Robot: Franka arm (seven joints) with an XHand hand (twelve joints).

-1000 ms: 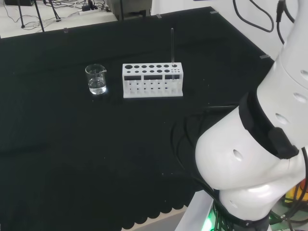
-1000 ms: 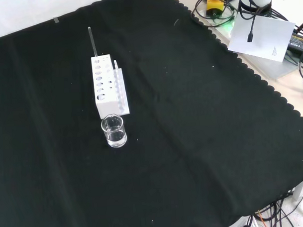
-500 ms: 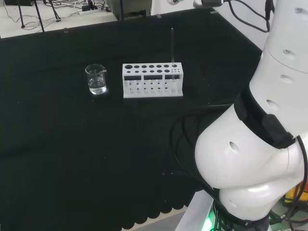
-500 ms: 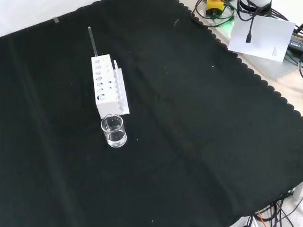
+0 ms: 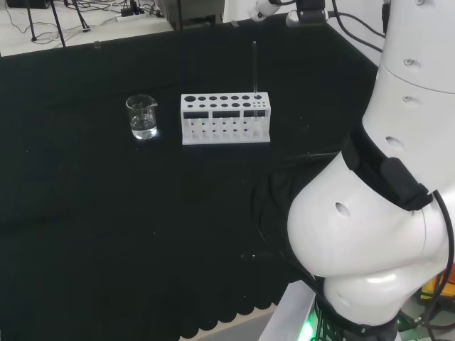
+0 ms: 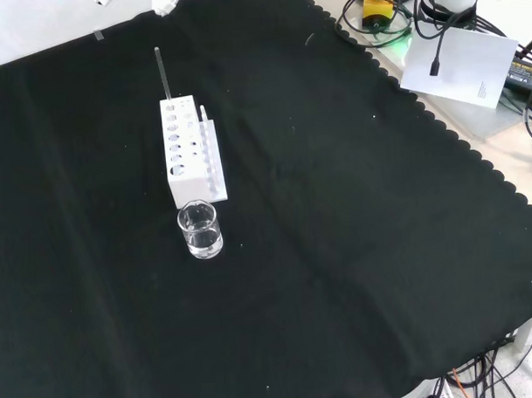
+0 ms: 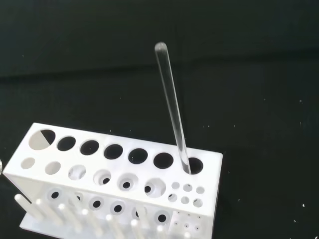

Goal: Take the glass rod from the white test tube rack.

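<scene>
Glass rod [image 5: 254, 67] upright in rack [image 5: 225, 118]; beaker [image 5: 143, 117] beside; finger state unclear.

beaker [image 5: 143, 118] | clear glass, upright (a little clear liquid inside) | on black cloth [image 5: 106, 213]

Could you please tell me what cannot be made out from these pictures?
Hand: cut off by the top edge in the head and front views; open or shut is unreadable.
Glass rod: its lower end is hidden inside the white rack in the wrist view.
Beaker: clear and small in the head view; contents uncertain.
</scene>
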